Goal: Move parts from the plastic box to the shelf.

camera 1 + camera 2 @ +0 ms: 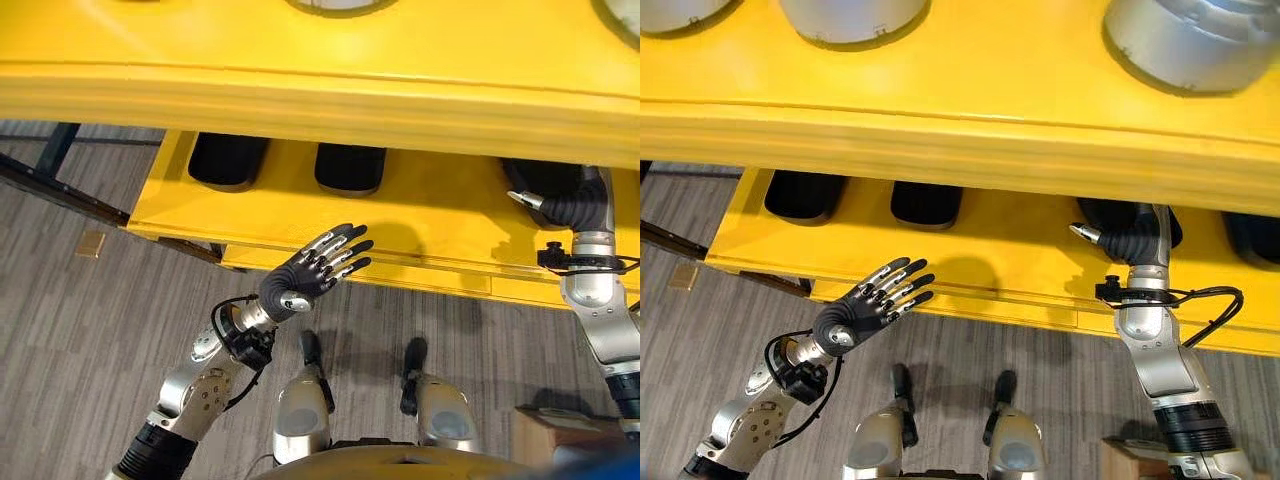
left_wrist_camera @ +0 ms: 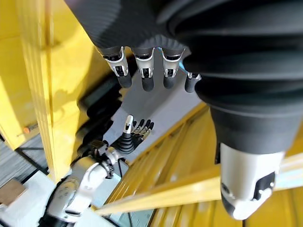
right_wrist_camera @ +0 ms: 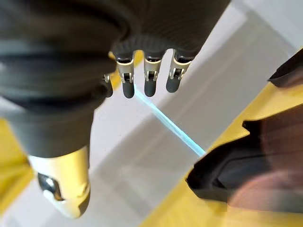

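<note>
A yellow shelf has three levels. Black parts lie on its middle level, and silver round parts stand on the top level. My left hand hovers open and empty in front of the middle level's front edge, fingers spread. My right hand reaches into the middle level at the right, just in front of another black part. In the right wrist view its fingers are straight with nothing between them, and the black part lies beside the hand, apart from it.
The top level's thick front edge overhangs the middle level. A black metal frame runs across the floor at the left, with a small tan piece beside it. A brown box stands at the lower right.
</note>
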